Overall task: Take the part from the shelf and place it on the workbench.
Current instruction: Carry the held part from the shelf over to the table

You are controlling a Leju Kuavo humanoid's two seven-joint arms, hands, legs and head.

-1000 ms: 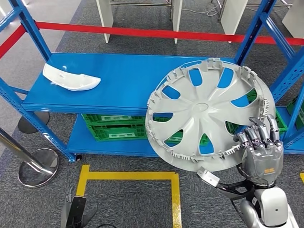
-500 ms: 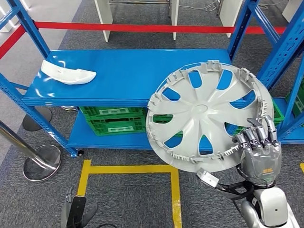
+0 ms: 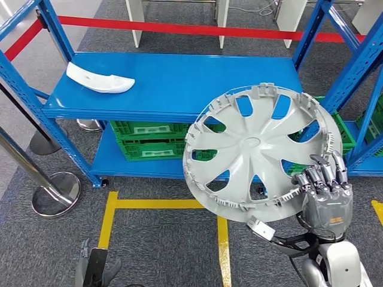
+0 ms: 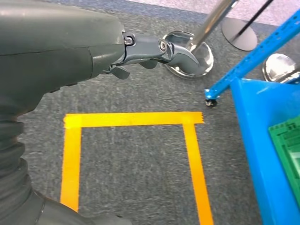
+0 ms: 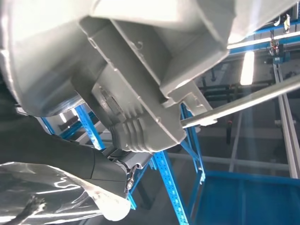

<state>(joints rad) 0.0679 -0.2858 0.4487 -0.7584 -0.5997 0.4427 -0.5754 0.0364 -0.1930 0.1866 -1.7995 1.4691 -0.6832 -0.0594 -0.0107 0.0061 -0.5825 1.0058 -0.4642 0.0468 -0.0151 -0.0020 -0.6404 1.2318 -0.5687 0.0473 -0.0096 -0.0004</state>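
A big grey wheel cover (image 3: 260, 149) is held by its edge in the right hand (image 3: 326, 194), tilted, in front of the blue shelf (image 3: 172, 84). A white part (image 3: 100, 79) is left on the shelf. The left hand (image 4: 155, 49) is hung over the floor, perhaps holding nothing.

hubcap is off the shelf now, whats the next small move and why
Probably carry it on away from the shelf toward the workbench, holding it level. The right hand grips the grey wheel cover by its rim only, so most of the cover hangs out unsupported in front of the shelf's edge. The left hand hangs low over the floor and holds nothing, so it could steady the cover if needed.
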